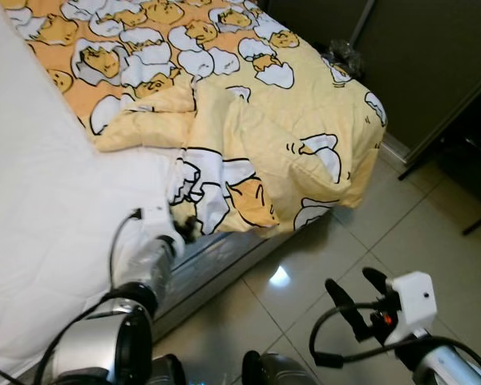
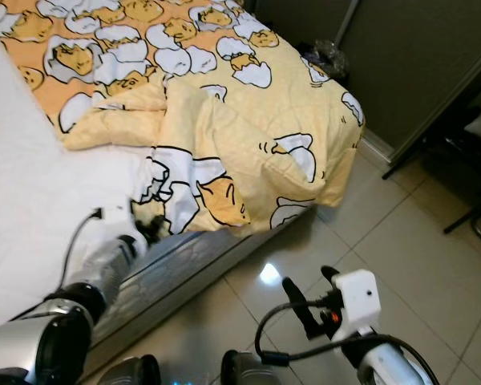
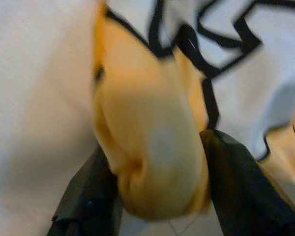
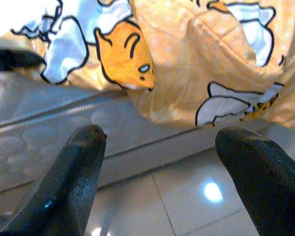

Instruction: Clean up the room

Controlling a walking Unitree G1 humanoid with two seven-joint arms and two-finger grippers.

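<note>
A yellow-orange blanket printed with cartoon eggs lies crumpled over the foot of the bed, one corner hanging over the mattress side. My left gripper is at that hanging corner on the bed's edge. In the left wrist view its black fingers are open around a bunched fold of the blanket. My right gripper hovers open above the tiled floor, apart from the bed; between its fingers I see the mattress side and the blanket's drooping edge.
A white sheet covers the bed's left part. The grey quilted mattress side faces glossy floor tiles. A dark wardrobe or door stands behind the bed's foot, and dark furniture legs show at the far right.
</note>
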